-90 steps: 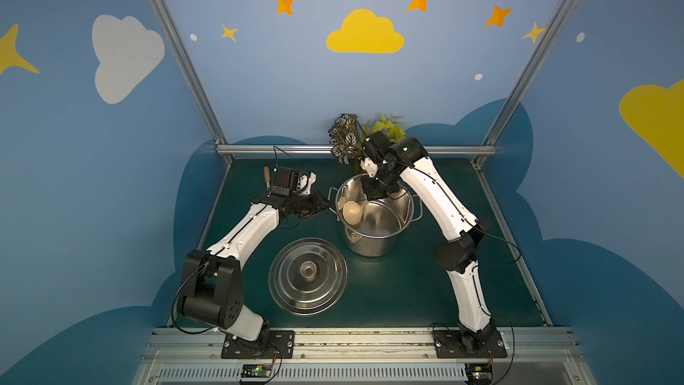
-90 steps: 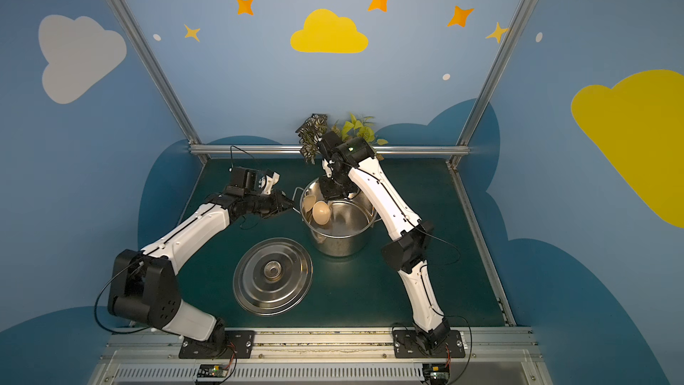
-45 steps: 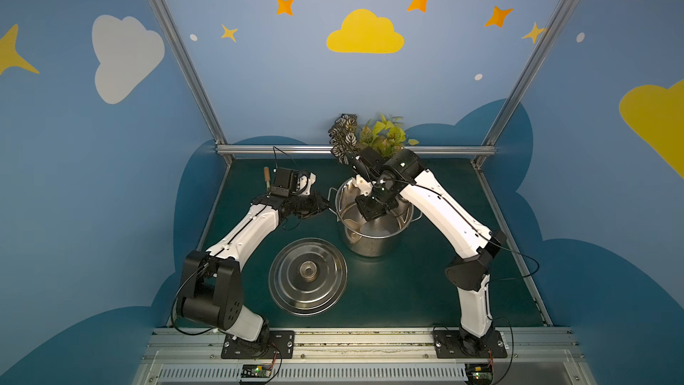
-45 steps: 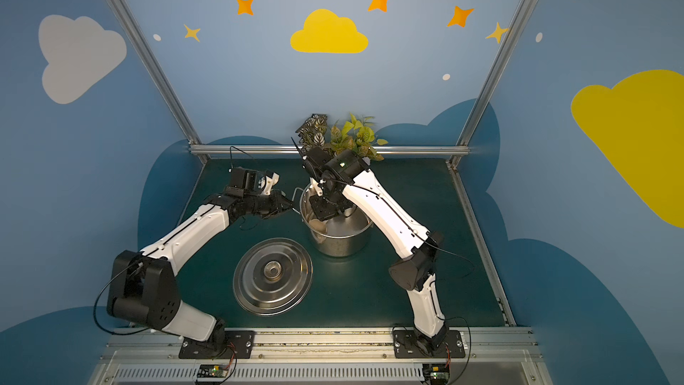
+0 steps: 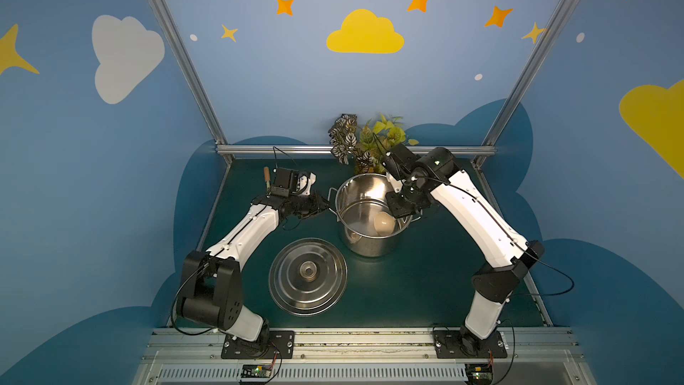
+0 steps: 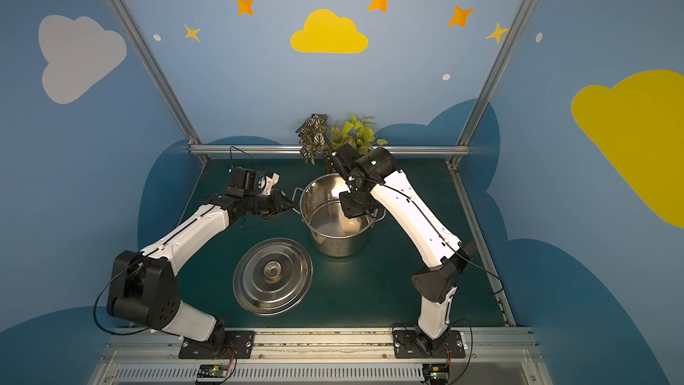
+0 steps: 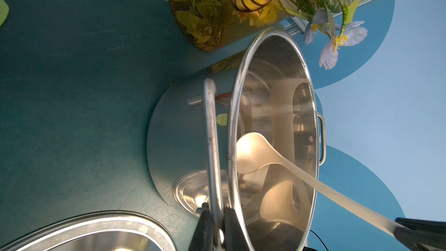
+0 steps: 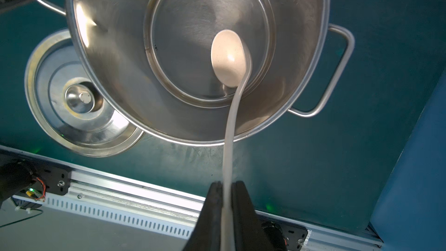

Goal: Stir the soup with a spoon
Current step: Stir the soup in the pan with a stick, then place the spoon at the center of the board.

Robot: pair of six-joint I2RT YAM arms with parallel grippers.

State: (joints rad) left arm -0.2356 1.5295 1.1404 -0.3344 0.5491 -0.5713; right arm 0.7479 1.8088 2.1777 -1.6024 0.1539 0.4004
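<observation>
While my left gripper (image 7: pixel 213 210) is clamped on the pot's left loop handle (image 7: pixel 209 129), prob. to steady it, my right gripper (image 8: pixel 225 187) pinches the spoon (image 8: pixel 228 59) high on its thin handle. Its bowl hangs low inside the pot (image 8: pixel 108 56), twd the near-right wall. No soup visible; lid (image 5: pixel 307 275) lies near-left, clear of the stir path.

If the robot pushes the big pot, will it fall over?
Probably not: the pot is wide and flat-bottomed, and the left gripper clamps its handle. It looks empty, so probably light; it might slide on the smooth table instead.
</observation>
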